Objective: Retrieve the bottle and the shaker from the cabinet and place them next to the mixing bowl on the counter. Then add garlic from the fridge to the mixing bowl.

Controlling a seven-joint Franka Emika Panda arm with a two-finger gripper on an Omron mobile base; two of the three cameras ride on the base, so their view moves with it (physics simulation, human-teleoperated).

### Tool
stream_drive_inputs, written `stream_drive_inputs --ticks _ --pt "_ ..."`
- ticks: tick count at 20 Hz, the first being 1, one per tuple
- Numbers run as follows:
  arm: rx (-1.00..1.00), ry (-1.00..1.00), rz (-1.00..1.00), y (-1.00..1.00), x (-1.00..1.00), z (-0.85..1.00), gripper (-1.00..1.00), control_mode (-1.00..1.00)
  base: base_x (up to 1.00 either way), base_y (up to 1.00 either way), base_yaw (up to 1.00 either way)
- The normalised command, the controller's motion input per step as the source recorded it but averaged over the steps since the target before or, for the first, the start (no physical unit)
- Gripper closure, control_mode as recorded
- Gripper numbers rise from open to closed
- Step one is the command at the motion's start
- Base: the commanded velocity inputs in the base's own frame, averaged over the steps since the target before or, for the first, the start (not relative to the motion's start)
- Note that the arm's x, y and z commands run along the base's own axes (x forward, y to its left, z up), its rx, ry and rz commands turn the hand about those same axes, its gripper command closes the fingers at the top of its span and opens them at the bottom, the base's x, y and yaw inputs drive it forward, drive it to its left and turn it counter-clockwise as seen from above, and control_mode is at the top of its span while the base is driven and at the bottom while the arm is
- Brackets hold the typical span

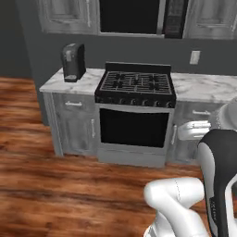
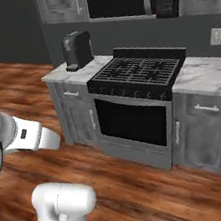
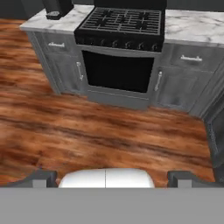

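Currently the gripper (image 3: 112, 178) is held wide apart and empty, its two dark fingertips (image 3: 42, 178) rising at the lower corners of the hand view with nothing between them. It is carried well back from the kitchen units and well above the wooden floor (image 3: 87, 131), presumably because the base is travelling or lining up and no reach is called for yet.

Straight ahead of the gripper, well apart, a black gas stove (image 3: 121, 26) with a dark oven door (image 3: 118, 72) is seen. To either side of the stove the white marble tabletop (image 3: 192, 26) is carried on grey wood-grain fronts. Ahead and to the left of the gripper, a dark coffee machine (image 1: 73, 61) is stood on the end of the tabletop, set against the wall. Above and beyond the stove, a microwave (image 1: 134, 16) is flanked by a grey wall cabinet (image 1: 65, 14) with its doors closed.

The bottle, shaker, mixing bowl, garlic and fridge cannot be located from these views. It is judged that the task is at its start, and that a cabinet door must be opened before anything can be fetched.
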Motion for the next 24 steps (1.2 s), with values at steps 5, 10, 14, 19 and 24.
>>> stream_drive_inputs --ticks 5,10,14,19,24 --pt "0.00 0.00 0.00 0.00 0.00 0.00 -1.00 1.00 0.22 0.00 0.97" --pt "0.00 0.00 0.00 0.00 0.00 0.00 -1.00 1.00 0.21 0.00 0.98" --pt "0.00 0.00 0.00 0.00 0.00 0.00 -1.00 1.00 0.21 0.00 0.98" --pt "0.00 0.00 0.00 0.00 0.00 0.00 -1.00 1.00 0.38 -0.04 0.93" --pt "0.00 0.00 0.00 0.00 0.00 0.00 -1.00 1.00 0.58 -0.09 0.89"
